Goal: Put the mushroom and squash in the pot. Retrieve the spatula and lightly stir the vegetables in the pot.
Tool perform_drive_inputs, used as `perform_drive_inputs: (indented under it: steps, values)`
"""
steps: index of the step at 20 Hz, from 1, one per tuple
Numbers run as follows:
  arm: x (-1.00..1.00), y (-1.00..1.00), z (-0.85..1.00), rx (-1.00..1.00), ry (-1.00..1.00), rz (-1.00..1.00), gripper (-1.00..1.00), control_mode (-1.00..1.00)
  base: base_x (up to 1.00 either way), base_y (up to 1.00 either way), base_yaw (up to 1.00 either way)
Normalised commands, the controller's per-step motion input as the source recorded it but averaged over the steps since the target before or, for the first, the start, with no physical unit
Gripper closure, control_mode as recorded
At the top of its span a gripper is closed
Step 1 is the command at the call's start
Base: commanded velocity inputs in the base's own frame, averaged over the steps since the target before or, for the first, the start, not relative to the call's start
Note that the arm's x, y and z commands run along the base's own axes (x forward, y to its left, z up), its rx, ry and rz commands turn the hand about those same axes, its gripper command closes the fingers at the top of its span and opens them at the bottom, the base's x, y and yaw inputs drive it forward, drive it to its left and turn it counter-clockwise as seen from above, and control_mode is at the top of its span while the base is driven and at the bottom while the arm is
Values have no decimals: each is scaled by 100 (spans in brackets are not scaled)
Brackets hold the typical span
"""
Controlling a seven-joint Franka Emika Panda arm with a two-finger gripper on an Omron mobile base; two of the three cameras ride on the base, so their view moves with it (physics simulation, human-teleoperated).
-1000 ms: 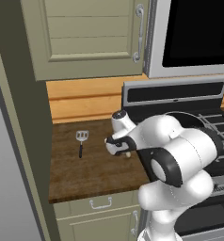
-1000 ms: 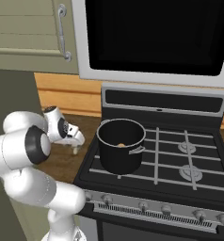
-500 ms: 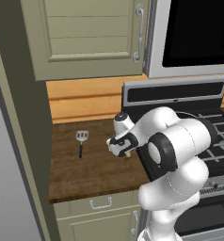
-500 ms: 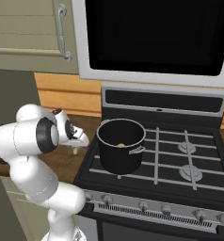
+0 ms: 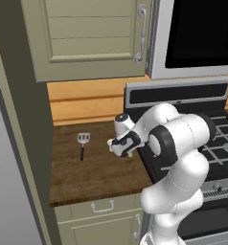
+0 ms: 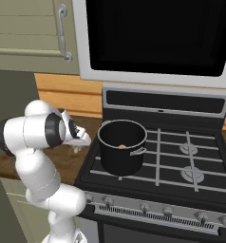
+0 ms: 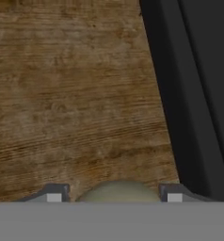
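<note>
Now, the pot (image 6: 122, 153) sits on the near-left burner of the stove (image 6: 191, 166), and a bit of orange shows at its bottom, likely the squash (image 6: 122, 146). Down on the wooden bench (image 5: 87, 167), the claw (image 7: 114, 196) straddles the pale mushroom (image 7: 118, 194), a finger (image 7: 52, 194) on each side of the cap; whether they are pressing on it yet, I cannot tell. The mushroom lies near the bench's right end, just beside the stove's dark edge. The spatula (image 5: 82, 143) lies well to the left, head toward the wall, handle toward the near edge. Behind the bench runs orange wood panelling, with a cream cupboard (image 5: 92, 38) above and a dark-fronted microwave (image 6: 157, 38) over the stove.
</note>
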Motion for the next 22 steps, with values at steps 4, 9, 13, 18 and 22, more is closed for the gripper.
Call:
perform_drive_inputs:
  steps: [4,9,13,18,22]
  values:
    - [-51,-1,4,2,-4,0,100,-100,0,0,0]
    - [-99,-15,57,6,-23,0,100,-100,0,0,0]
    - [-98,-32,98,7,-32,0,100,-100,0,0,0]
    - [-81,-43,100,8,-33,0,100,-100,0,0,0]
    - [-67,-21,100,11,-22,0,100,-100,0,0,0]
